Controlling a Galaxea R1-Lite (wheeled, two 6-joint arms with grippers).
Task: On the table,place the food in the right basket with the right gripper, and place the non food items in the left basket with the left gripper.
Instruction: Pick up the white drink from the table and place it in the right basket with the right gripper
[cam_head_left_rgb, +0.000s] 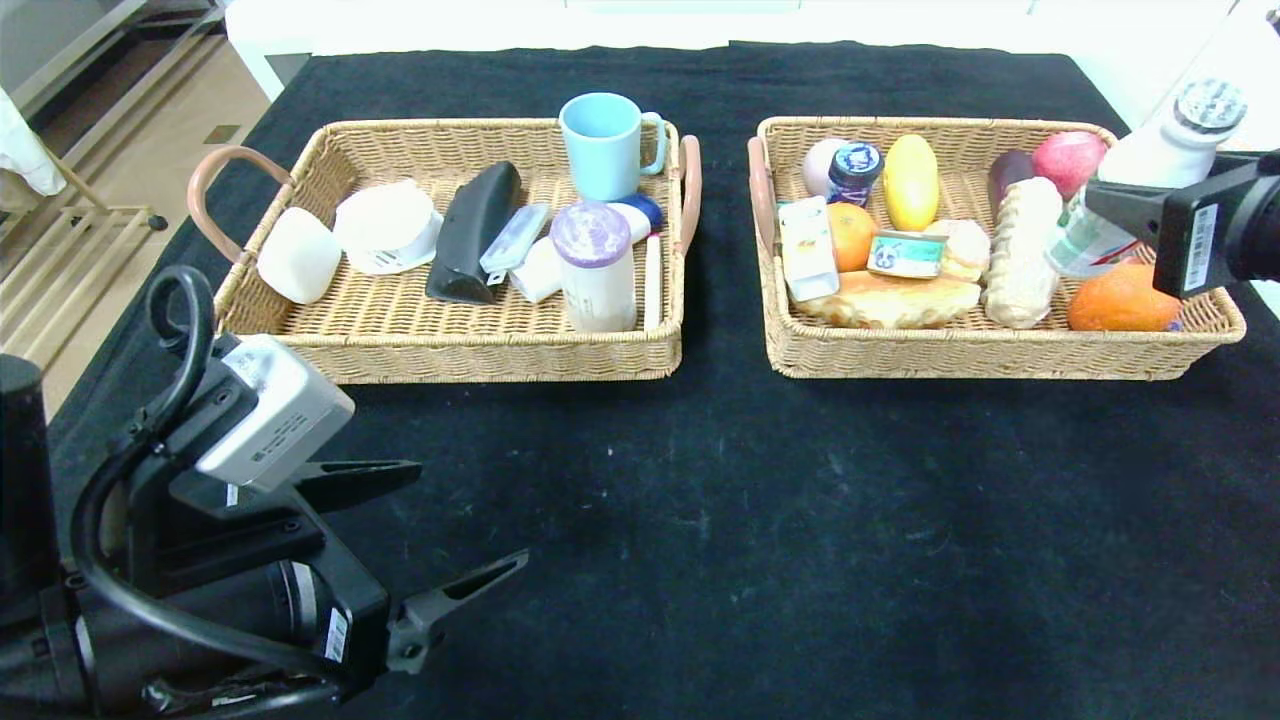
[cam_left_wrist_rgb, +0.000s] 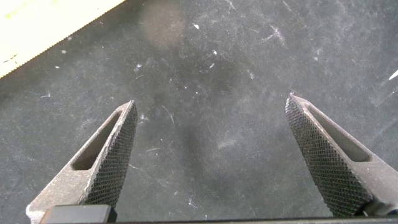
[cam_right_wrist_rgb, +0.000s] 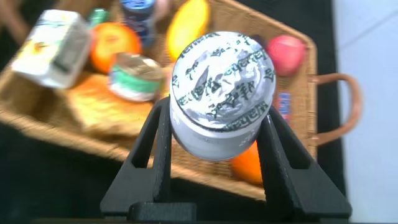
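Note:
My right gripper (cam_head_left_rgb: 1100, 205) is shut on the white foil-capped bottle (cam_head_left_rgb: 1160, 150) and holds it tilted over the right end of the right basket (cam_head_left_rgb: 1000, 360). In the right wrist view the bottle (cam_right_wrist_rgb: 221, 87) sits between both fingers of that gripper (cam_right_wrist_rgb: 214, 112), cap toward the camera. A croissant (cam_head_left_rgb: 890, 298), a tin can (cam_head_left_rgb: 905, 253) and a juice carton (cam_head_left_rgb: 808, 250) lie in that basket. The left basket (cam_head_left_rgb: 450, 355) holds the blue-capped shampoo bottle (cam_head_left_rgb: 540, 270) and a clear case (cam_head_left_rgb: 515, 240). My left gripper (cam_head_left_rgb: 470, 510) (cam_left_wrist_rgb: 211, 99) hangs open and empty over the black table (cam_head_left_rgb: 700, 520) at the front left.
The left basket also has a blue mug (cam_head_left_rgb: 605, 145), a purple-lidded jar (cam_head_left_rgb: 595, 265) and a black case (cam_head_left_rgb: 475, 230). Oranges (cam_head_left_rgb: 1120, 300), a lemon (cam_head_left_rgb: 910, 180) and an apple (cam_head_left_rgb: 1068, 160) fill the right basket. The table's right edge runs close by the right arm.

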